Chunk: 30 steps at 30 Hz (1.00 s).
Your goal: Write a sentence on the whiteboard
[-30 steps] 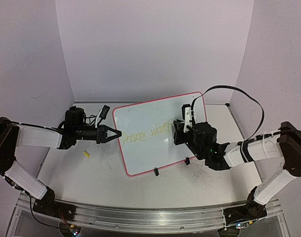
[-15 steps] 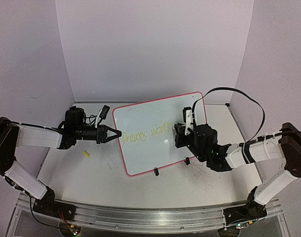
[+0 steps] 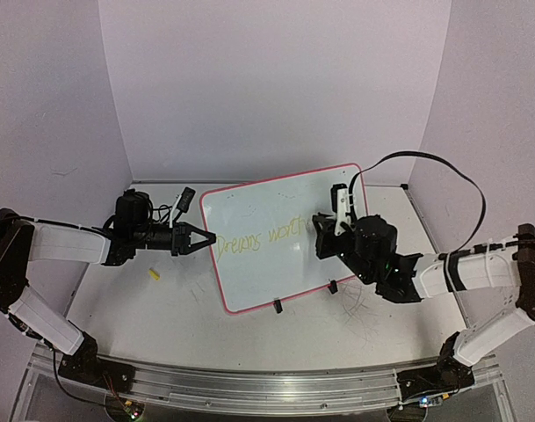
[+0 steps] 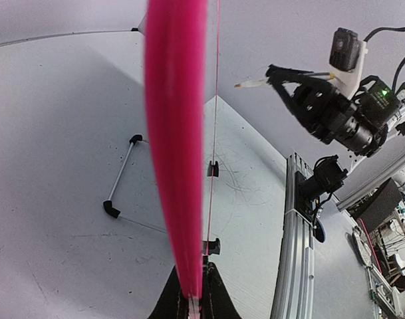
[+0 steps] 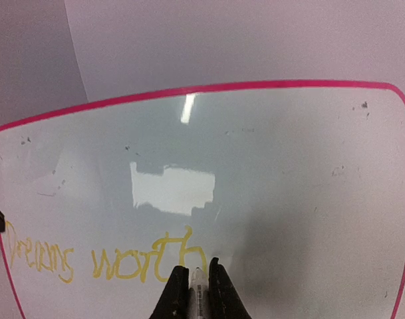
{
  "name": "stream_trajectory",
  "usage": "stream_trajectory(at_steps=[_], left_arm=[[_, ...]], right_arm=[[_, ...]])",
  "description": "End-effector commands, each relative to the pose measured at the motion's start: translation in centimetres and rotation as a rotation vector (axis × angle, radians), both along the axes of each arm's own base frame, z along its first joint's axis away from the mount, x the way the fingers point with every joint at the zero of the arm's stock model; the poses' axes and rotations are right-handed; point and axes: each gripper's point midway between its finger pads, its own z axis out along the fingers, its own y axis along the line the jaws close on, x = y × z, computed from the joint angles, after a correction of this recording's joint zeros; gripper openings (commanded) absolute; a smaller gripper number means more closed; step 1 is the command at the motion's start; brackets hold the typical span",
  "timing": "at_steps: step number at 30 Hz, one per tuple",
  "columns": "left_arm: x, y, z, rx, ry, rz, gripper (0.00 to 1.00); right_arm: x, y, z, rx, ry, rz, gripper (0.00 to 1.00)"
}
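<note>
Pinching whiteboard L rim: L pincer; R pincer clamped on marker, tip at sentence end.

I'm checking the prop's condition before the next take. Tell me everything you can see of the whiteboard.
The whiteboard is a glossy white rectangle with rounded corners and a thin pink rim, propped up on small black feet and a wire stand behind. Its face carries faint specks and yellow writing, "Dreams worth". The left fingers pinch its left edge; a marker in the right fingers sits by the last letter, contact unclear.
</note>
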Motion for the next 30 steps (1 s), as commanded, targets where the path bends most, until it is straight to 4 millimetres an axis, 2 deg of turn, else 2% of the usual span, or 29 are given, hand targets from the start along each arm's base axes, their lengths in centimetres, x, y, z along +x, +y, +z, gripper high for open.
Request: stream_trajectory(at_steps=[1,3,5,10,14,20,23,25,27,30], left_arm=[[0.8,-0.3,0.5,0.029,-0.092,0.019,0.00],[1.0,-0.3,0.6,0.033,-0.097,0.030,0.01],[1.4,-0.3,0.8,0.031,-0.098,0.039,0.05],[2.1,-0.2,1.8,0.020,-0.094,0.078,0.24],[2.1,0.2,2.7,0.013,-0.110,0.114,0.38],[1.8,0.8,5.1,-0.024,-0.131,0.158,0.50],[2.0,1.7,6.4,-0.047,-0.130,0.232,0.57],[2.5,2.3,7.0,-0.067,-0.106,0.288,0.65],[2.7,2.2,7.7,-0.088,-0.079,0.303,0.74],[3.2,2.0,8.1,-0.108,-0.049,0.336,0.78]], right_arm=[[-1.1,-1.3,8.6,0.136,-0.154,0.018,0.00],[-1.1,-2.3,9.1,0.126,-0.178,-0.006,0.00],[-0.7,-3.3,8.4,0.105,-0.187,-0.032,0.00],[-0.4,-5.3,7.5,0.097,-0.196,-0.087,0.00],[-0.9,-5.6,7.0,0.095,-0.199,-0.075,0.00],[-1.5,-6.4,7.3,0.109,-0.216,-0.076,0.00],[-1.9,-6.7,7.5,0.122,-0.224,-0.076,0.00],[-2.0,-6.8,7.6,0.128,-0.227,-0.072,0.00],[-2.1,-6.7,7.6,0.136,-0.223,-0.066,0.00],[-2.1,-6.9,7.6,0.150,-0.221,-0.071,0.00]])
